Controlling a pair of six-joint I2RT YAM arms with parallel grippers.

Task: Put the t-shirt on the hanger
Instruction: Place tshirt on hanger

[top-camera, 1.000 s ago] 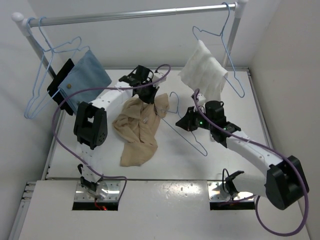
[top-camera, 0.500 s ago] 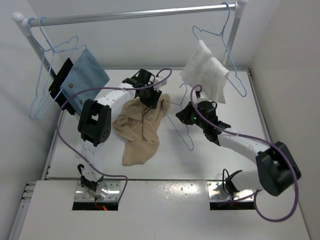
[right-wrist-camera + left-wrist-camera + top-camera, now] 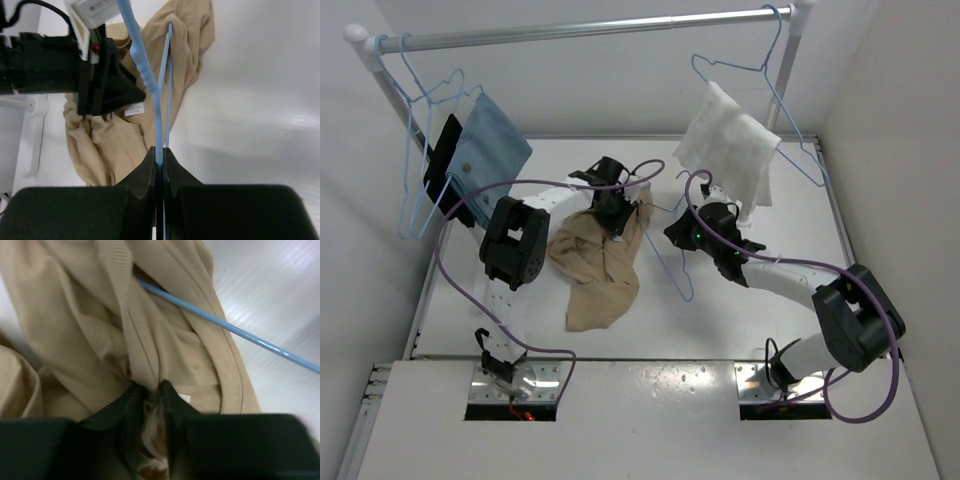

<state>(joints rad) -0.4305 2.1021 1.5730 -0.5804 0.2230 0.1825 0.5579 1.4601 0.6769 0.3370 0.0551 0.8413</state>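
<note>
Barely started: the left end effector (image 3: 152,390) pinched a fold of the t-shirt (image 3: 600,270) while the right end effector (image 3: 160,159) clamped the hanger (image 3: 159,120), one arm entering the neckline (most fabric heaped on the worktop (image 3: 720,322)) — both shoulders were apparently left to seat.

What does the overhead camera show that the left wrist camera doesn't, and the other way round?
Only the overhead view: the rail with a white cloth and a blue cloth hanging from it, plus the right claw. Only the left wrist view: up close, the left claw pinched shut on a fold of the t-shirt, with a small white label beside it. Both: the tan t-shirt and the pale-blue hanger lying against it.
</note>
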